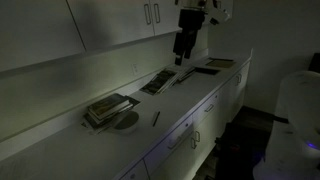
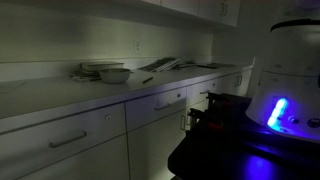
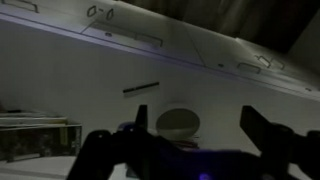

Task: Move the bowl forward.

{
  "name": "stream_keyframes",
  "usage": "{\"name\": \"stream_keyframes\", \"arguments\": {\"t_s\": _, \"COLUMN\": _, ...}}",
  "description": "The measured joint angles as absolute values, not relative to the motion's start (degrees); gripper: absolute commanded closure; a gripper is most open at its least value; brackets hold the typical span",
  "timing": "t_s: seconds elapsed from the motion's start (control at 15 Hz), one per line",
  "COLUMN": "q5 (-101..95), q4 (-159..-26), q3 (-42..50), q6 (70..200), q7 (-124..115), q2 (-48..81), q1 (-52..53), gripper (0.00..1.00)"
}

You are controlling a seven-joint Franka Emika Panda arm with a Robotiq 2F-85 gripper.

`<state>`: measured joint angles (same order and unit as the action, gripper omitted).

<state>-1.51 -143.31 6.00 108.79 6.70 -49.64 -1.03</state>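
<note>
Bowl, one only, sits on the bench touching or just beside the one stack of flat books; its inside is too dim to read. One thin dark stick lies near it. The single gripper hangs wide open, holding nothing.

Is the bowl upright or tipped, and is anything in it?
Upright: the bowl sits rim-up on the counter beside the flat stack. Whether it holds anything: cannot tell, too dark.
</note>
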Motion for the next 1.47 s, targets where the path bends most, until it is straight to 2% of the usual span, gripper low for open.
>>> {"name": "stream_keyframes", "arguments": {"t_s": 0.73, "q5": -1.2, "q4": -143.8, "q3": 5.8, "q6": 111.9, "q7": 6.7, "q2": -46.4, "q1": -0.5, "gripper": 0.00}}
{"name": "stream_keyframes", "arguments": {"t_s": 1.13, "q5": -0.9, "q4": -138.9, "q3": 3.8, "q6": 128.2, "q7": 1.6, "q2": -22.1, "q1": -0.1, "gripper": 0.00}}
{"name": "stream_keyframes", "arguments": {"t_s": 1.47, "q5": 0.2, "q4": -121.5, "q3": 1.2, "q6": 130.1, "q7": -0.9, "q2": 2.5, "q1": 0.6, "gripper": 0.00}}
